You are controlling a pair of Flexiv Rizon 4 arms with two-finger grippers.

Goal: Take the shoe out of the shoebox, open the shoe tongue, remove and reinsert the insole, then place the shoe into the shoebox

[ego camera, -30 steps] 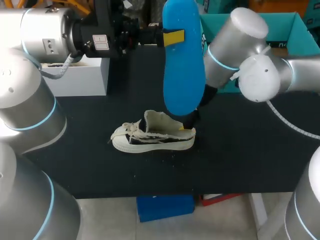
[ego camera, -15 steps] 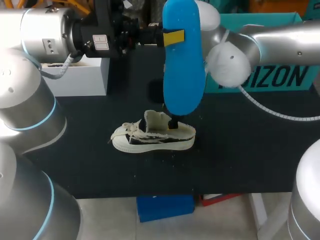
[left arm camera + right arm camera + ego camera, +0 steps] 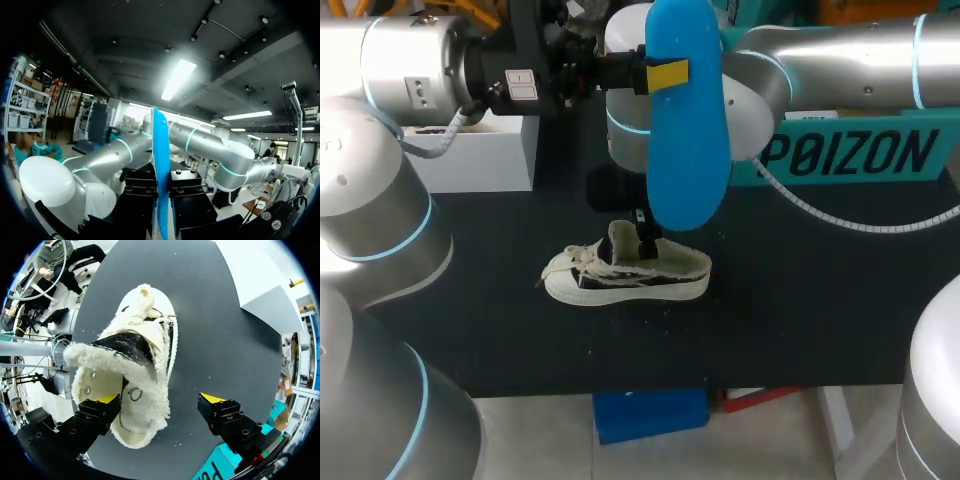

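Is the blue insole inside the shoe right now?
No, the left gripper holds the insole up in the air, above the shoe.

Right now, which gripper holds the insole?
The left gripper: it is shut on the blue insole, held up in the air. The right gripper is open over the shoe.

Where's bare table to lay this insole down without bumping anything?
Bare table lies right of the shoe, in front of the teal shoebox; also along the front edge, and left of the toe, before the white box. Crowded: the shoe's opening, where the right gripper hangs open.
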